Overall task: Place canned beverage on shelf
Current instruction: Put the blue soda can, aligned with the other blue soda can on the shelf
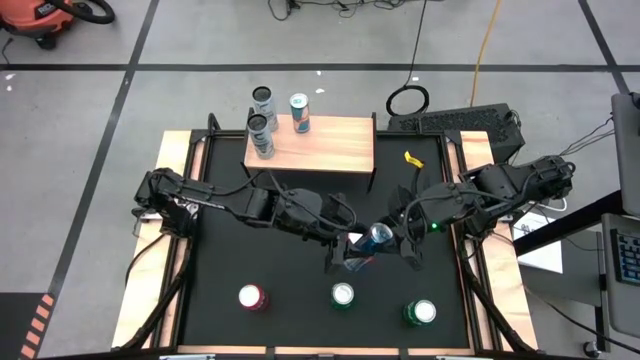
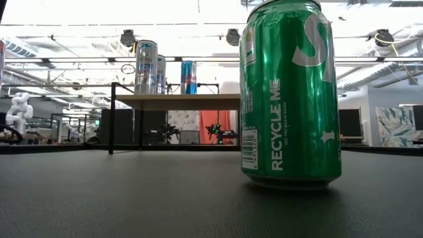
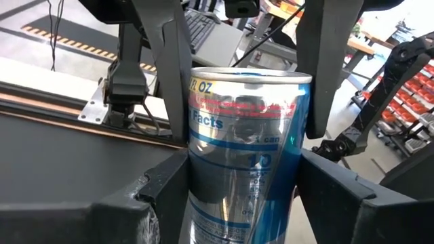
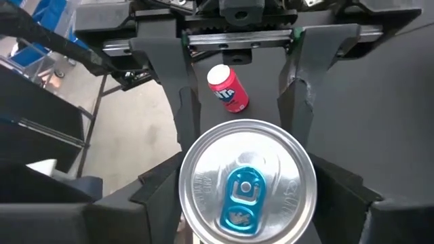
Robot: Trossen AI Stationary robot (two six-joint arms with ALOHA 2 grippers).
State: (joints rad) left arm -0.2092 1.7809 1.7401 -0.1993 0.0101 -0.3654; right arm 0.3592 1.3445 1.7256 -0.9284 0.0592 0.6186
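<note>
Three cans stand in a row along the lower edge of the black table (image 1: 300, 200) in the overhead frame: a red soda can (image 1: 251, 297) at lower left, a green can (image 1: 343, 295) at lower centre, and another green can (image 1: 420, 312) at lower right. In the table-level shot one green can (image 2: 291, 92) fills the right half of the frame.

Just above that row, at centre frame, both arms meet over a blue-and-silver beverage can (image 1: 380, 237). The left end effector (image 1: 350, 252) reaches in from the left, its dark fingers (image 3: 163, 183) closed against the can's sides, as its wrist camera shows. The right end effector (image 1: 405, 240) comes in from the right; its wrist camera looks down on the can's silver top and blue pull tab, with a finger pressed against each side. The can is thus gripped by both at once, above the table.

Farther back, at upper centre, stands the light-wood shelf (image 1: 330, 145) on black legs. Two silver cans (image 1: 262, 120) occupy its left end, with a blue-and-silver can (image 1: 299, 113) beside them at its far edge. A small yellow object (image 1: 411, 158) is attached to the right arm, above the table to the shelf's right.
</note>
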